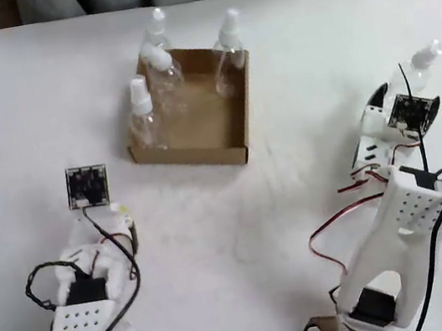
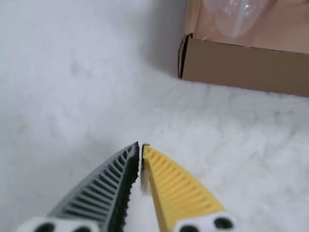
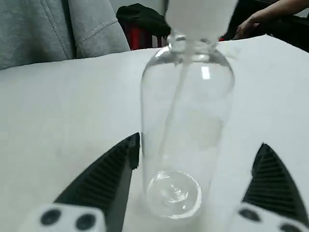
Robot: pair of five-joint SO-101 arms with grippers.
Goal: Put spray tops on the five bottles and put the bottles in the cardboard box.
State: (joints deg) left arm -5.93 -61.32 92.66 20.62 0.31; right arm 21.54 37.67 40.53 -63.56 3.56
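The fifth bottle (image 3: 188, 125) stands upright on the white bench (image 1: 327, 190), clear, with its white spray top (image 3: 200, 14) on and the dip tube running down inside. It sits between the fingers of the right gripper (image 3: 199, 144), which is spread wide. One black finger (image 3: 113, 169) lies just beside the bottle's wall, though I cannot tell whether it touches. The other finger stands apart from the glass. In the high view this bottle (image 1: 422, 65) shows just beyond the right gripper (image 1: 404, 94).

Well off to that gripper's left, and a little farther out, is the cardboard box (image 1: 189, 150). It holds bottles that already have their tops on: one at the near left corner (image 1: 144, 119), one behind it (image 1: 166, 79), and one on the right side (image 1: 228, 66). A fourth (image 1: 154, 30) rises at the far left corner, and I cannot say for certain that its base is inside.

The left gripper (image 2: 141, 147) is closed on nothing, its grey finger (image 2: 104, 188) and yellow finger (image 2: 176, 191) meeting at the tips just above the bare bench. Ahead of it and to its right is a near corner of the box (image 2: 241, 65), with the rounded base of a clear bottle (image 2: 236, 14) showing above the wall.
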